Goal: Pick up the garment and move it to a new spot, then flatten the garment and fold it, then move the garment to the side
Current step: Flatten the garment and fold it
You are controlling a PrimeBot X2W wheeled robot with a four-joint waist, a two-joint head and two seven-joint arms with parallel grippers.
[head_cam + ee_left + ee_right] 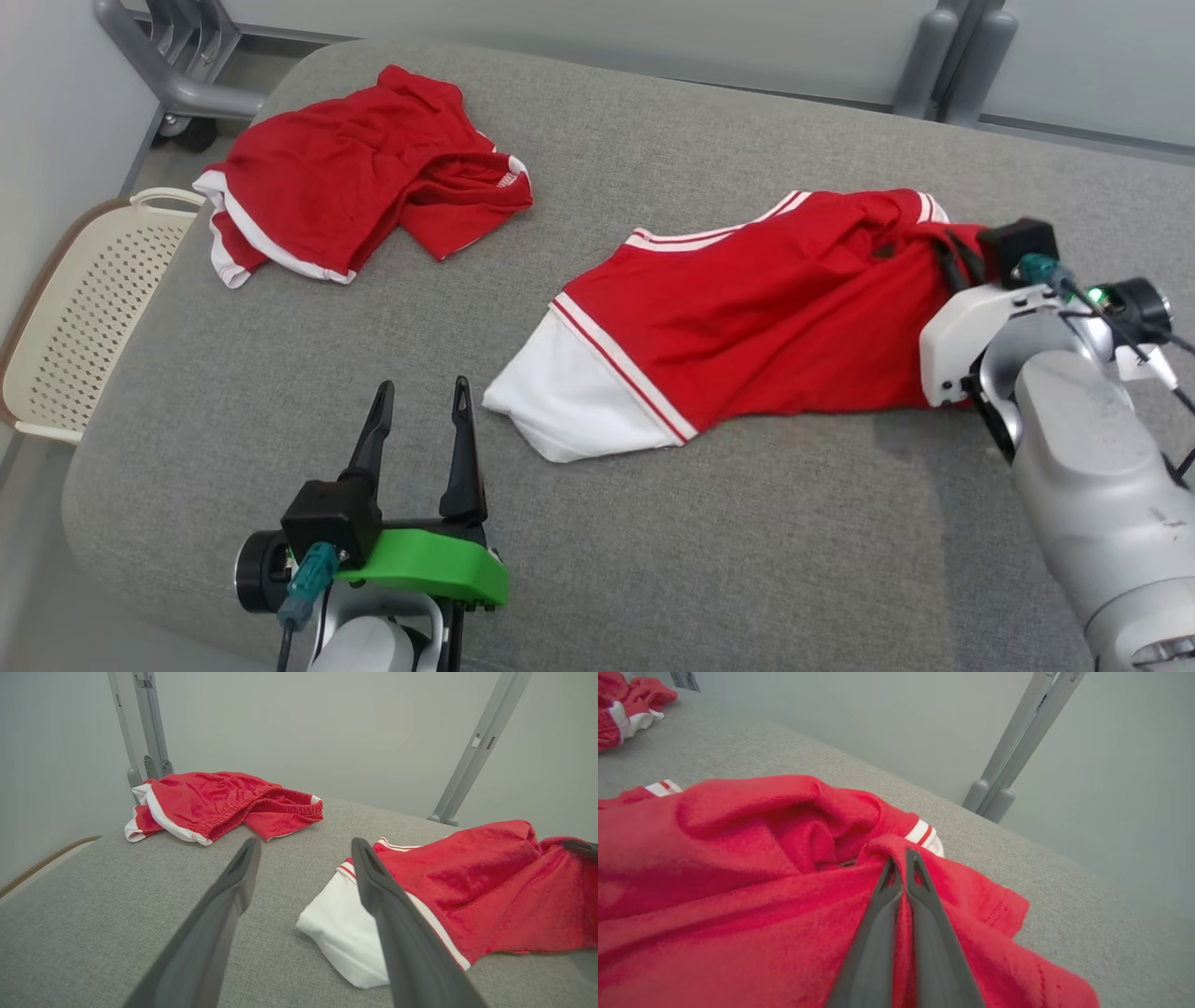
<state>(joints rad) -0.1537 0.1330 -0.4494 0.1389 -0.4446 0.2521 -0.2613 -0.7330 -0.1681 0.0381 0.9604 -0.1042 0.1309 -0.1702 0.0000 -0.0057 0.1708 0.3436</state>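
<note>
At the right end of the red jersey (775,317), right gripper (901,858) fingers (878,914) shut on a soft, limp fold; left gripper (423,387) gapes empty near the white sleeve (569,401), likely next hold.

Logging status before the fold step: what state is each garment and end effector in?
shirt, rumpled, not yet folded, gripped at one end
shorts, crumpled in a heap, untouched
left end effector, open, holding nothing
right end effector, shut on the shirt
</note>
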